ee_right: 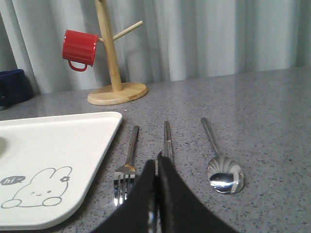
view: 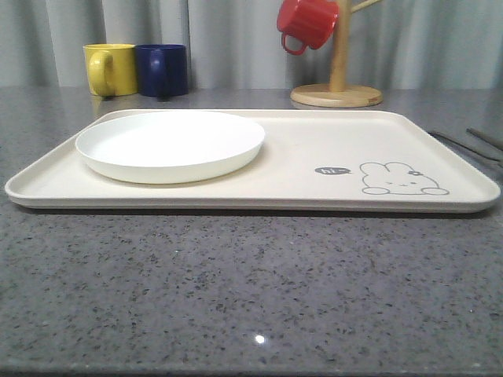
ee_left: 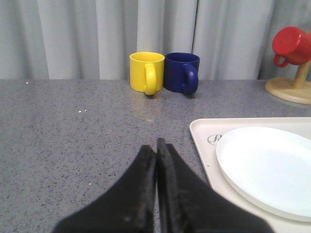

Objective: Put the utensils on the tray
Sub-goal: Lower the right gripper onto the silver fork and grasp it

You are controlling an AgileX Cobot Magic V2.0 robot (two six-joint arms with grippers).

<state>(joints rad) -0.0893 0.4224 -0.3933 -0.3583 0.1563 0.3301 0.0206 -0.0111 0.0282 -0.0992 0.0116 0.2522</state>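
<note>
**Cutlery lies on the bench beside the tray; both hands clenched and empty**

The large flat cream rectangular tray with rounded corners, a low rim and a grey rabbit drawing sits on the speckled grey stone bench. A round shallow white plate rests on the tray's left part. The rabbit drawing is near the tray's front right corner.

In the right wrist view, three pieces of cutlery lie on the bench just beside the tray's right edge, apart from it and roughly parallel to each other: a slim shiny silver metal fork nearest the tray, a pair of straight metal chopsticks in the middle, and an oval-bowled silver spoon farthest out. The right hand is pressed closed with nothing between its black fingers, its tips above the near end of the chopsticks; it does not touch them.

The left hand is likewise closed and empty, over bare bench just left of the tray.

At the back stand a yellow ceramic mug and a dark blue mug, touching or nearly so. A red mug hangs on a wooden mug stand with a round base.
</note>
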